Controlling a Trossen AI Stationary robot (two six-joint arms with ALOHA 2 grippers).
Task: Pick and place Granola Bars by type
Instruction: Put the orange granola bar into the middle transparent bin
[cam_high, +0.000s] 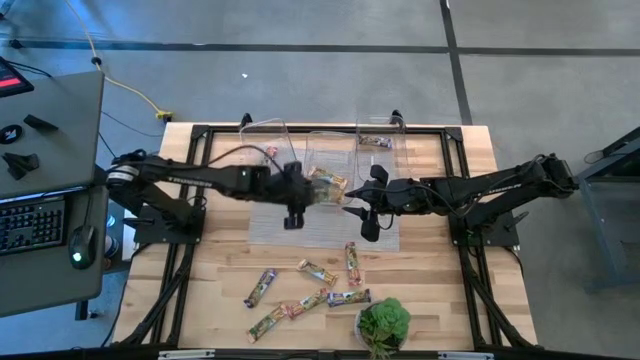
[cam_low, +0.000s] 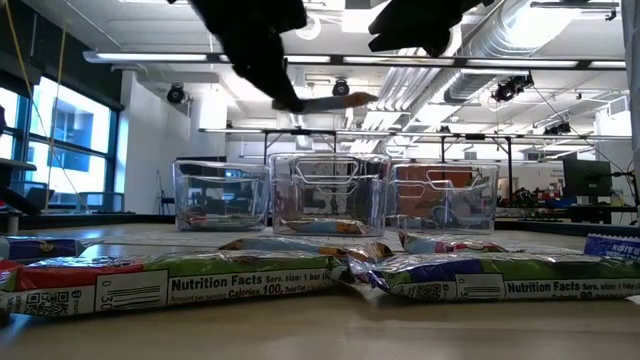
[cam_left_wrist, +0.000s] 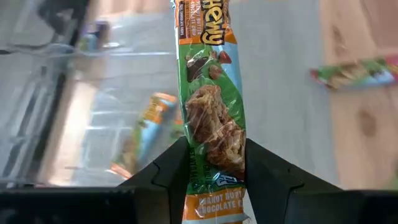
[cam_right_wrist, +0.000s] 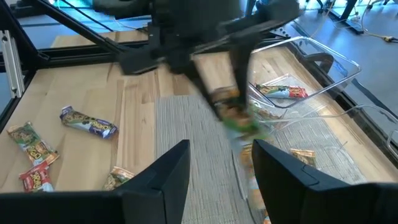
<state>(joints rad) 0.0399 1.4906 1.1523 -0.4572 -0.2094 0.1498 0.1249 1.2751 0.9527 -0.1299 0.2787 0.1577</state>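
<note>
Left claw (cam_left_wrist: 211, 171) pinches a green granola bar (cam_left_wrist: 210, 118) over the middle bin (cam_high: 330, 160).
Your high view hides the grip; the left wrist view shows it. Right claw (cam_right_wrist: 221, 165) waits spread beside it.

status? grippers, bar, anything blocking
Left gripper shut on green granola bar, above middle clear bin. Right gripper open, empty, beside it. Nothing blocking.

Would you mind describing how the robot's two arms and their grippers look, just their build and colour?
Both arms are dark, nearly black, jointed tubes. The left arm carries pale lettering along its forearm; the right arm has similar pale markings. The left gripper has two flat, dark, angular fingers with bevelled edges, and the right gripper looks the same.
</note>
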